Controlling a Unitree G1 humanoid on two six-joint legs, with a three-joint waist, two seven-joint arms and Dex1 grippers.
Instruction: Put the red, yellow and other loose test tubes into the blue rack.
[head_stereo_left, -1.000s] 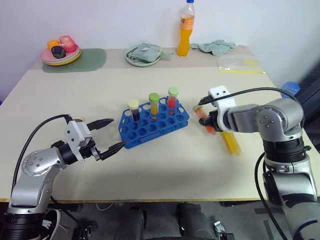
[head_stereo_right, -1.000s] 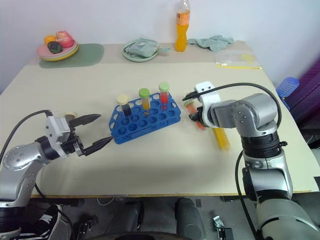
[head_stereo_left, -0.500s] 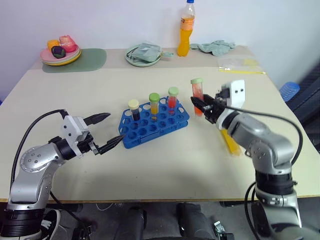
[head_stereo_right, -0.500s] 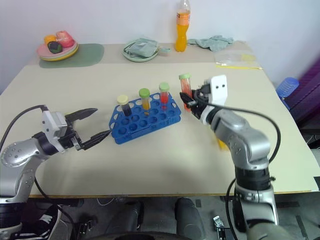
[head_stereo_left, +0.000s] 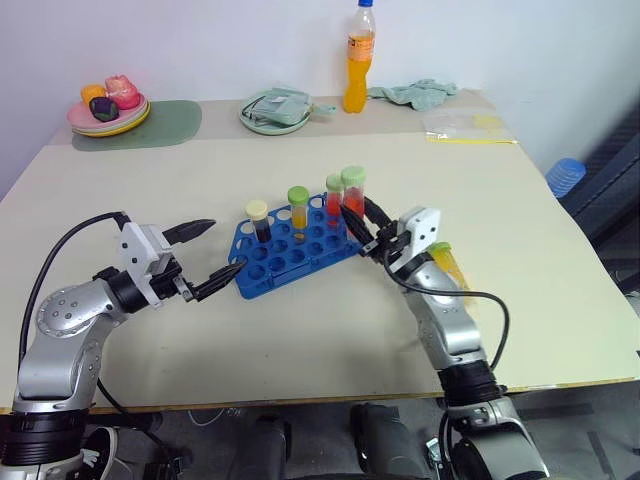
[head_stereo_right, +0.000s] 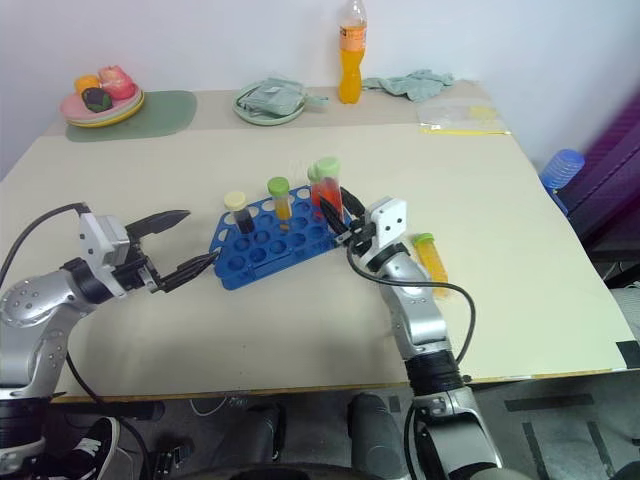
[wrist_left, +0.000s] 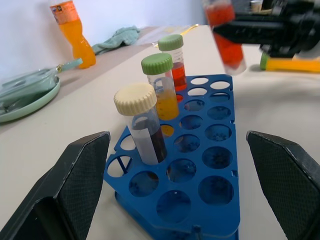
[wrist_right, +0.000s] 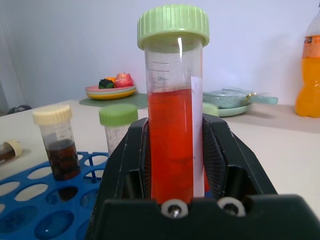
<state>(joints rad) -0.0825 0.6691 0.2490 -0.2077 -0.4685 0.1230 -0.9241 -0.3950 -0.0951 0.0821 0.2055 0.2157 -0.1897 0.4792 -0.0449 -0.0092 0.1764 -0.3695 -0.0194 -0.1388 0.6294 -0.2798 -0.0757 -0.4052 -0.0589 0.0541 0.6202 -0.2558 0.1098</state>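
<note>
My right hand (head_stereo_left: 368, 232) pinches the red test tube (head_stereo_left: 353, 193) upright, long axis near vertical, just beside the blue rack's (head_stereo_left: 290, 250) right end. Free holes lie toward my left hand (head_stereo_left: 205, 258), which is spread wide.

A pale beige table (head_stereo_left: 300, 330) filled the scene, its far edge set against a plain white wall (head_stereo_left: 200, 40). Along the back sat a plate (head_stereo_left: 105, 115) of coloured food on a grey-green mat (head_stereo_left: 160, 125), a green dish (head_stereo_left: 275, 115) with a folded cloth, an orange drink bottle (head_stereo_left: 355, 65), a crumpled green cloth (head_stereo_left: 415, 93) and a clear plastic bag (head_stereo_left: 465, 128). A blue round thing (head_stereo_left: 565, 175) showed past the right edge. The floor (head_stereo_left: 560, 400) below was dark grey. Light was even and soft.
</note>
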